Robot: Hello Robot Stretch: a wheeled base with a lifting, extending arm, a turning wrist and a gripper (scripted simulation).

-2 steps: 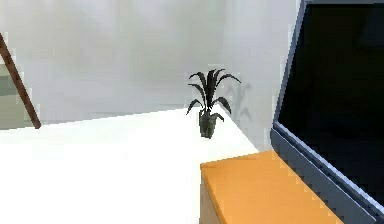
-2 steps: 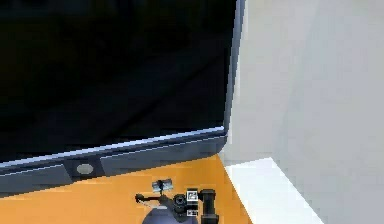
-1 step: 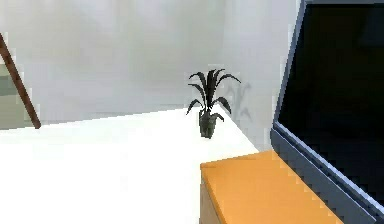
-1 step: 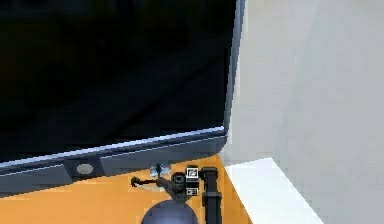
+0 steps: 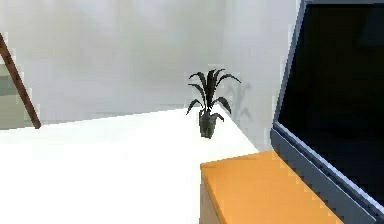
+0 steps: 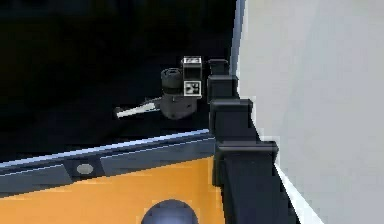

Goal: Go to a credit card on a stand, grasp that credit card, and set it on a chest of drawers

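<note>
A dark two-finger gripper [image 6: 124, 111] is seen at the far end of a dark square arm bar [image 6: 236, 150]. Its thin pale fingers [image 6: 138, 108] are pointed along a near-level line toward the arm side view's left. It is set against a large black screen in a blue-grey frame [image 6: 60, 60], so whether anything is held cannot be told, and the fingers' spread cannot be judged.

The place of the credit card cannot be told. The pale sliver at the gripper's far end may be the fingers alone, so the direction from tool to card is left open. That direction is judged to decide the coming move.

Below the gripper, a flat orange wooden top [image 6: 120, 195] is shown, with the screen's frame standing along its far edge. A dark rounded object [image 6: 166, 212] lies at its near edge.

In the forward view, the same orange top and screen are placed at the right. Beyond them a white floor [image 5: 90, 160] runs to a pale wall [image 5: 110, 45]. A dark-leaved potted plant [image 5: 209, 105] stands near the room's corner, and a slanted brown bar [image 5: 20, 85] is at the left.
</note>
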